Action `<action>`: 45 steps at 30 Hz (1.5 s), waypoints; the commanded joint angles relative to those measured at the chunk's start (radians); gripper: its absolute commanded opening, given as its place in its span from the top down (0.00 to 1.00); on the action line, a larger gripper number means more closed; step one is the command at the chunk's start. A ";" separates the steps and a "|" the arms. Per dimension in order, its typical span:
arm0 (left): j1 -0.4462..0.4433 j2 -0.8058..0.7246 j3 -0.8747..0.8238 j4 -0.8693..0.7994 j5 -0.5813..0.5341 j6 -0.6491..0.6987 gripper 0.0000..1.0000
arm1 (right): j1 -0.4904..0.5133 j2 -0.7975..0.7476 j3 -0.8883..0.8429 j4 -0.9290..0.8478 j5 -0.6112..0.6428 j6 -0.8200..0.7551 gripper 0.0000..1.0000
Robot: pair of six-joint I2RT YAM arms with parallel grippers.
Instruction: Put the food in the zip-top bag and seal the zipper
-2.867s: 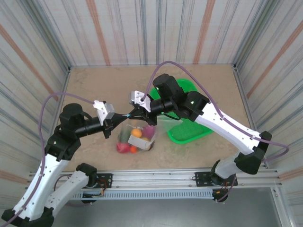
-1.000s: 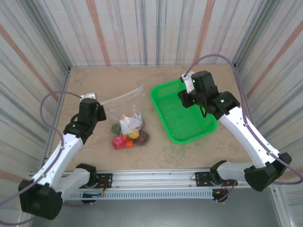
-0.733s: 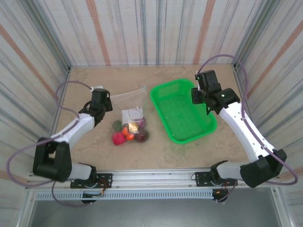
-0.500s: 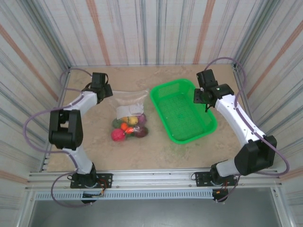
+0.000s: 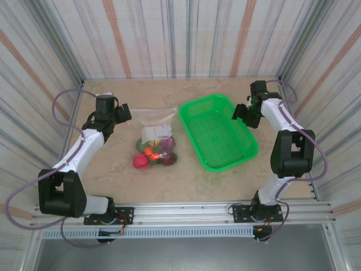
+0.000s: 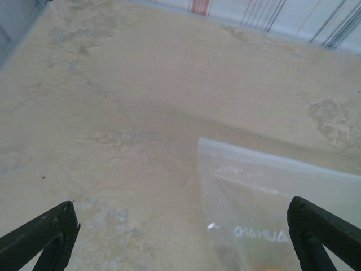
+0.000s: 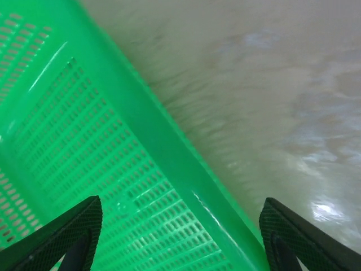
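Note:
The clear zip-top bag (image 5: 155,131) lies flat on the table left of centre, its white label facing up. The food (image 5: 153,153) is bunched at its near end: pink, orange, yellow, green, purple and dark maroon pieces. The zipper (image 5: 151,112) runs along the bag's far edge; I cannot tell whether it is pressed closed. My left gripper (image 5: 120,112) is open at the bag's far left corner, holding nothing. In the left wrist view the bag (image 6: 276,214) lies between the spread fingers (image 6: 48,234). My right gripper (image 5: 241,113) is open over the basket's right rim.
The green mesh basket (image 5: 192,116) stands right of the bag with nothing in it. Its rim (image 7: 169,141) crosses the right wrist view between the fingers. Striped walls close the table on three sides. Bare tabletop lies in front of the bag and basket.
Both grippers have let go of the bag, which now lies flat with the food inside. The arms have swung apart, left to the bag's corner, right to the basket's far rim.

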 commanded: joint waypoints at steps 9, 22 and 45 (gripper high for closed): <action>0.109 -0.022 -0.182 0.108 0.008 0.131 0.01 | 0.158 -0.314 -0.141 0.167 0.247 0.204 0.01; 0.250 0.031 -0.497 0.751 0.262 0.210 0.01 | 0.082 -0.327 -0.423 0.612 0.547 -0.224 0.01; 0.082 0.190 -0.555 1.048 0.035 0.323 0.01 | -0.247 -0.343 -0.944 1.370 0.217 -0.161 0.01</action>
